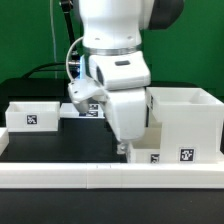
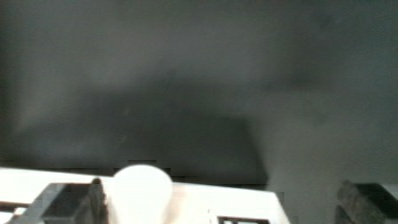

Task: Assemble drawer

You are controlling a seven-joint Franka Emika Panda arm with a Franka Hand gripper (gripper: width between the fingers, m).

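Observation:
The tall white housing box (image 1: 186, 118) stands at the exterior view's right with its open side up. One shallow white tray (image 1: 30, 115) with a tag sits at the exterior view's left. A second tray (image 1: 152, 155) lies at the left side of the housing box, right below my gripper (image 1: 123, 147). In the wrist view my gripper (image 2: 217, 206) is open, its dark fingers (image 2: 71, 204) standing wide apart. Between them lie this tray's white wall (image 2: 231, 200) and its round white knob (image 2: 143, 190). The far finger stands clear of the tray.
A long low white rail (image 1: 100, 178) runs along the front of the black table. The marker board (image 1: 88, 109) lies behind my arm, mostly hidden. A green wall stands at the back.

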